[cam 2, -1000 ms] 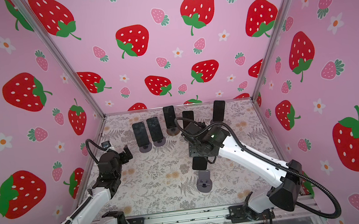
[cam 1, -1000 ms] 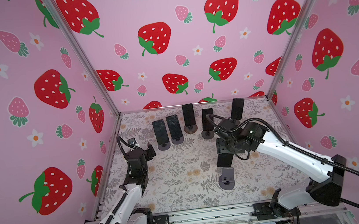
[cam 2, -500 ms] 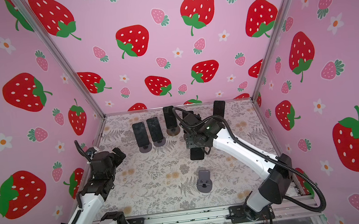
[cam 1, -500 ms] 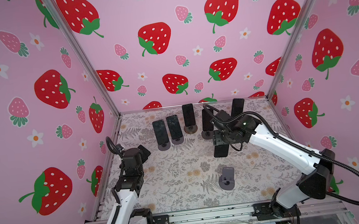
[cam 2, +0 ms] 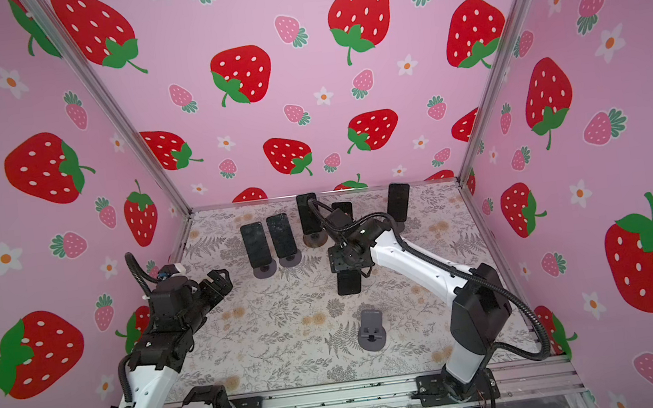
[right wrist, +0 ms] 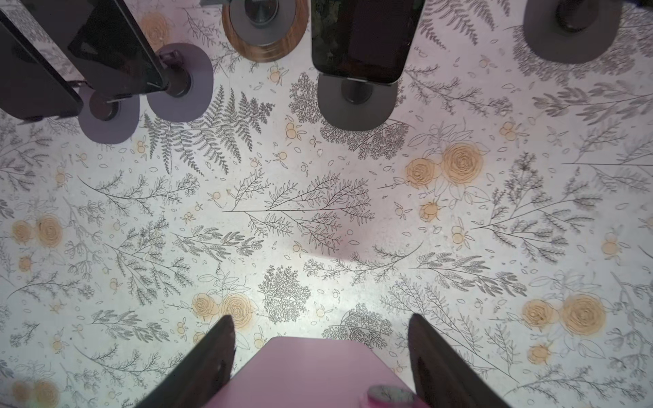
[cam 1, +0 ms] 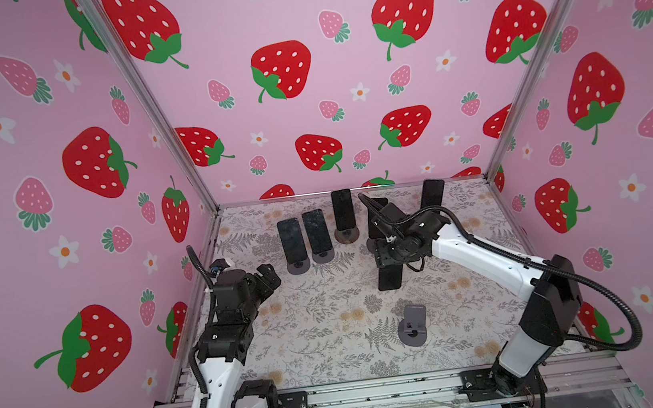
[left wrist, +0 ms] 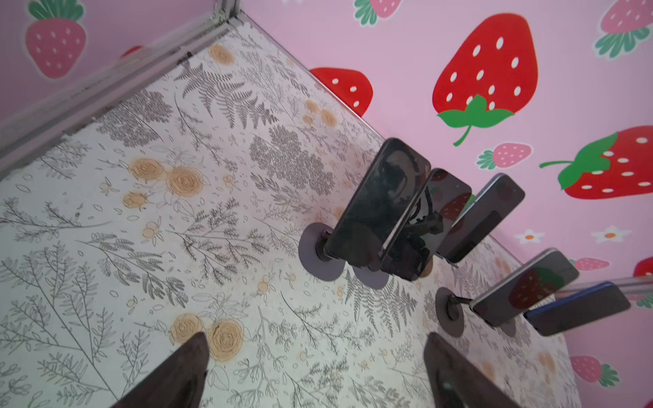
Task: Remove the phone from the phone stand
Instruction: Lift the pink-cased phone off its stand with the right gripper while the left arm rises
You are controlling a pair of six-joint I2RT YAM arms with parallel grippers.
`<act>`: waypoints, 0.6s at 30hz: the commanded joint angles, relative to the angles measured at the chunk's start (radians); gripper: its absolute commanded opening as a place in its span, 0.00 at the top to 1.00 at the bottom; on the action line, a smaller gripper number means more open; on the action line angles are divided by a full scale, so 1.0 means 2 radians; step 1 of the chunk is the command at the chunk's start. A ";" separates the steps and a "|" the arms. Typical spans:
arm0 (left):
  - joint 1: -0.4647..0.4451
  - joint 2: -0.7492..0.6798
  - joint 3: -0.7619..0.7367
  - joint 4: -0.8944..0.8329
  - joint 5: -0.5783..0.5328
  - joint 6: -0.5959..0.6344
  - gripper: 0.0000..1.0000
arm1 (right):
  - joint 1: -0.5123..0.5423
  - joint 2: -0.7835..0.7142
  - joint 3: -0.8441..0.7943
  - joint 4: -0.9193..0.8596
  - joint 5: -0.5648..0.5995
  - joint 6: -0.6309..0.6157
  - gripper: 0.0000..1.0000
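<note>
I have the right gripper [right wrist: 321,319] clamped on the phone [right wrist: 311,374]; in its wrist view the jaws press on the phone's two side edges, and the glass between them mirrors the pink wall. In both top views the phone [cam 1: 389,279] hangs down from under that gripper, upright, a dark slab below the wrist.

The phone stand [cam 1: 413,325] sits empty on the floral table [cam 1: 321,318], below the right gripper and back toward that arm's base; its cradle is bare and the phone is apart from it, not touching. I cannot tell whether the phone's lower end meets the table.

Beyond the right gripper's tips, the other phones [cam 1: 316,231] lean on their own stands in a loose row near the back wall; I count five in a top view, one of them partly hidden behind the right wrist, and the wrist view shows the round bases of the nearest ones just past the held phone's end.

The left gripper [left wrist: 314,335] holds nothing; its jaws stand apart with only bare table between them. It hangs above the table, well apart from the right gripper; its tips point toward the nearest two of the other phones, which stand ahead of it, untouched.
</note>
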 commanded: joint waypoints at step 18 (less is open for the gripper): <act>-0.035 0.035 0.027 -0.057 0.022 0.013 0.02 | 0.037 0.122 -0.002 0.037 -0.064 -0.038 0.29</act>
